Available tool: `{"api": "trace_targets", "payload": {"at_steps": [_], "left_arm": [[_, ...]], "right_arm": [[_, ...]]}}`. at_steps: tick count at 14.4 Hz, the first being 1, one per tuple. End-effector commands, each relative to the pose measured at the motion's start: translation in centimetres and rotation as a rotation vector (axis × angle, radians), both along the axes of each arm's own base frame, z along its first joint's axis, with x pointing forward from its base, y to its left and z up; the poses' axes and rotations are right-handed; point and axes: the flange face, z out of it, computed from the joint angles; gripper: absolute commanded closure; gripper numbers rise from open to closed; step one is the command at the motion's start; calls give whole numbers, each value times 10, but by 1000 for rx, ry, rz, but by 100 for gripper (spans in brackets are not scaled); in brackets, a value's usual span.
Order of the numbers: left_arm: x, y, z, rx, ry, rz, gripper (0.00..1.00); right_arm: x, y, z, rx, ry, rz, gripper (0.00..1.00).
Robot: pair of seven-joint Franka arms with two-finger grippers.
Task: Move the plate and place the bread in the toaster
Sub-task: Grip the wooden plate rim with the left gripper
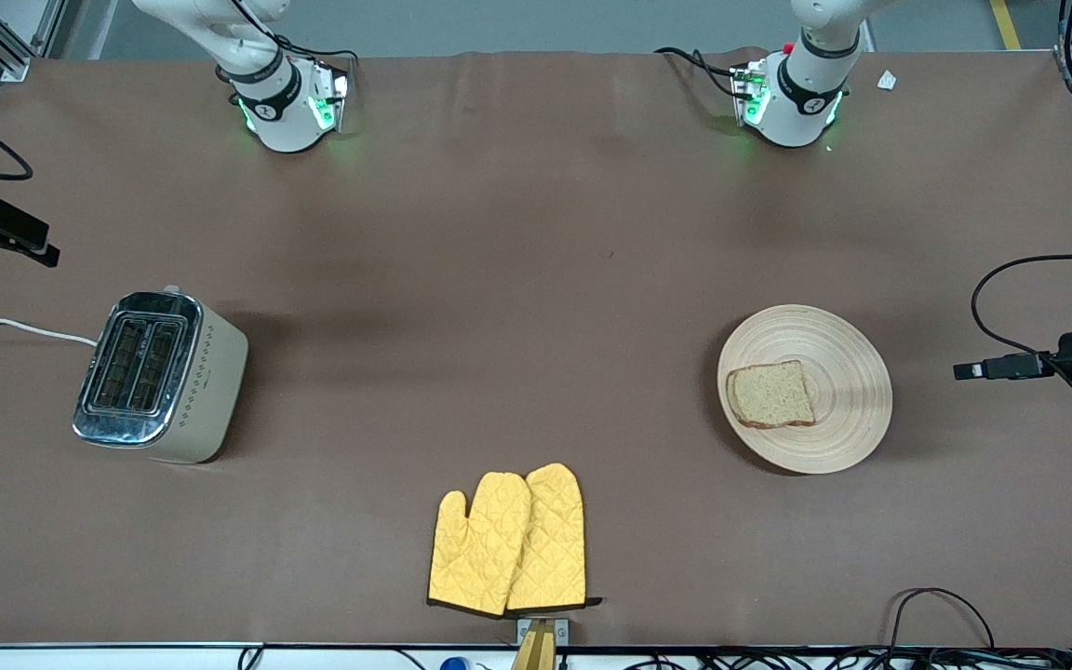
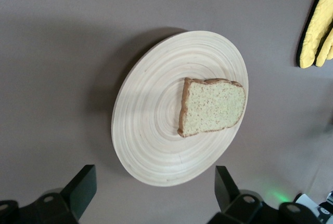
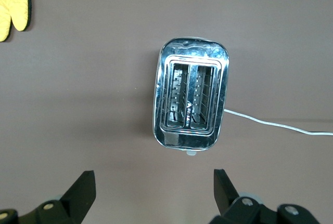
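The left end effector [image 2: 153, 187] hung wide apart and empty over the plate [image 2: 151, 130] bearing the bread [image 2: 213, 107]; the right end effector [image 3: 154, 190], equally spread, hovered over the toaster [image 3: 190, 99].

Brown table [image 1: 536, 279] with toaster [image 1: 164, 377], plate [image 1: 848, 391], and yellow oven mitts [image 1: 508, 540].

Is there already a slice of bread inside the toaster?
No, both slots of the toaster are empty, and the bread lies on the plate.
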Motion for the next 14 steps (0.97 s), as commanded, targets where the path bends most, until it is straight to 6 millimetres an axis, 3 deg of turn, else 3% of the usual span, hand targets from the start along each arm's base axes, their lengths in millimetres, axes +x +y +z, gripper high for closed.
{"api": "trace_targets", "payload": {"at_steps": [1,4,8,11,14], "left_arm": [[8,5,-16,-39,-74,-57,0],[4,21,-46,-100,-123,-93,0],[3,26,-79,-144,-185,-143,0],[5,19,-94,-176,-199,-157,1],[-1,7,-117,-216,-174,-183,9]], "right_arm": [[-3,-7,4,5,-5,-18,0],[-3,-2,4,6,-5,-9,0],[-9,-4,-1,8,53,3,0],[-11,0,6,9,42,21,0],[-16,12,10,8,61,28,0]]}}
